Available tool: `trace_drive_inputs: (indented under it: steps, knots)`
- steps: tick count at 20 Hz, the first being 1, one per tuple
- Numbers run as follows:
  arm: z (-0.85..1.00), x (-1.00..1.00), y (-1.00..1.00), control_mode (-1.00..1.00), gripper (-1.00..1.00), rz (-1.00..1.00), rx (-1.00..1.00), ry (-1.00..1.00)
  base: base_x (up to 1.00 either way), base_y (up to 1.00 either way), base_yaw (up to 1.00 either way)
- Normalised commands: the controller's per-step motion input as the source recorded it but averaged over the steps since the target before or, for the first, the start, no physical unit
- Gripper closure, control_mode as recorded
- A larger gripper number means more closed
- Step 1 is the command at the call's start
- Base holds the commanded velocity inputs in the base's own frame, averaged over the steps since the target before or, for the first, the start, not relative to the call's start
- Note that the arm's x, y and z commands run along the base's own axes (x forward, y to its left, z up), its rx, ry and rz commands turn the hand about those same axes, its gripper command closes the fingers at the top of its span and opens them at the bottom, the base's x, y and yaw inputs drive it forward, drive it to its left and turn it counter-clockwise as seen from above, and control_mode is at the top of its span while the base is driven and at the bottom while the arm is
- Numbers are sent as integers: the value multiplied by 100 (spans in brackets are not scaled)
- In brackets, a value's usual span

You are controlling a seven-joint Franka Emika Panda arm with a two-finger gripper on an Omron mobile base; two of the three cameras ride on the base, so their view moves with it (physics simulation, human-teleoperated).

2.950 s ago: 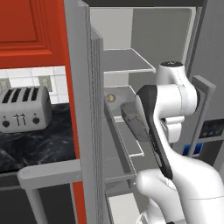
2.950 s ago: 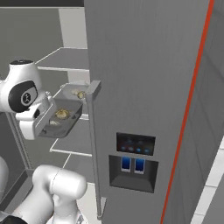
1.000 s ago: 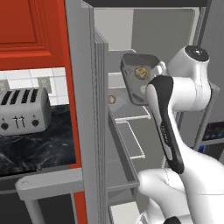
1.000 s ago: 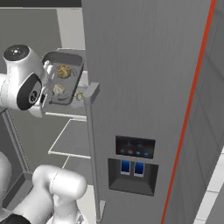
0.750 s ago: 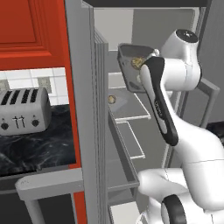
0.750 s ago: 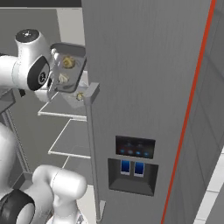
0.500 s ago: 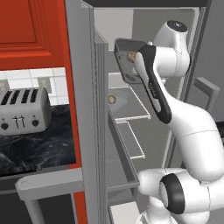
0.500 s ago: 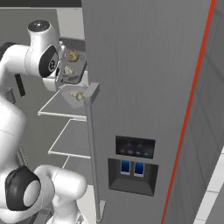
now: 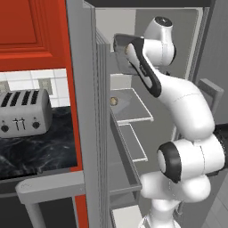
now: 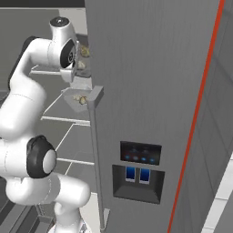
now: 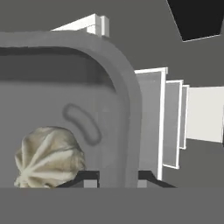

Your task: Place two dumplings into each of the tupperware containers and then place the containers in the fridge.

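Since three seconds ago the arm has swung up from mid-height, carrying the darker grey tupperware container point(image 9: 121, 46) from beside the lower shelves to the fridge's point(image 10: 150, 91) top shelf level. The gripper point(image 11: 117, 178) is clenched on that container's rim, its dark finger tips standing either side of the wall. By my judgement the task is nearly finished: the filling looks done, a second container point(image 9: 127, 103) with a dumpling already rests on a middle shelf, and what remains is to set this one down and let go. The hand view gives a close look at a pleated dumpling point(image 11: 49, 156) inside the held container, which the left base view hides behind the arm; that view alone shows a toaster point(image 9: 22, 112) on the black desk point(image 9: 35, 153).
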Motion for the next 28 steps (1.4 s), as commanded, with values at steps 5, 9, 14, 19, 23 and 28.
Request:
trace_drive_inputs:
  steps: [5,9,14,19,23,28]
  knots:
    - [1,80,0,-100,100,0,0,3,0,0,0]
    - [0,69,0,-100,100,1,0,0,0,0,0]
    - [0,37,0,-100,100,4,0,0,0,0,0]
    - [0,34,0,-100,-100,2,0,-1,0,0,0]
    - [-1,38,0,-100,-100,2,0,-5,0,0,0]
    - [-8,12,0,-100,-100,1,0,-20,0,0,0]
